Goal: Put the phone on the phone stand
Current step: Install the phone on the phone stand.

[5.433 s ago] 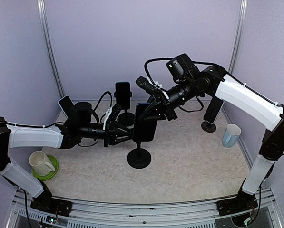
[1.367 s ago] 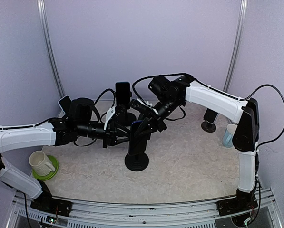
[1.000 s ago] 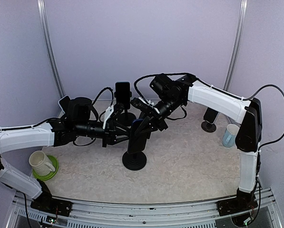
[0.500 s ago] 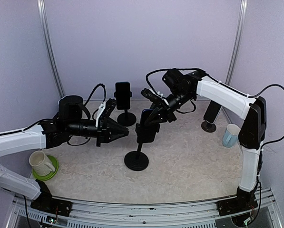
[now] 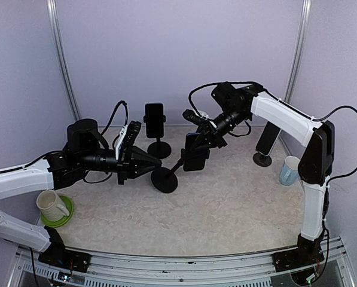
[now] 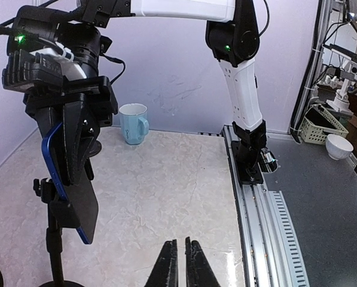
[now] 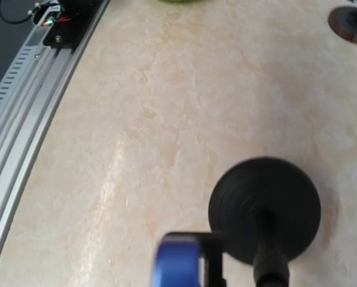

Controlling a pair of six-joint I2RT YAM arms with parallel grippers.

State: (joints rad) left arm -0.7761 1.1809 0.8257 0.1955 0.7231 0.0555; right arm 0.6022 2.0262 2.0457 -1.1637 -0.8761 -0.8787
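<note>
- Your right pincer is clenched on the phone, gripping its upper end from above. The left pincer is squeezed closed on nothing and hovers high, just beside the stand.
- The phone is up off the tabletop, right against the cradle of the phone stand. Whether it's truly seated in the clamp, I can't tell from here.
- Looks: a dark slab with a glossy black face and a bright blue rim.
- Handling, by my read: it's rigid, light and slick glass, so pinch the long edges rather than the faces, and go gently.
- Watch the stand. It has a thin pole and a small round base, and it looks tipped in the top view, so I'd expect it to topple easily.
</note>
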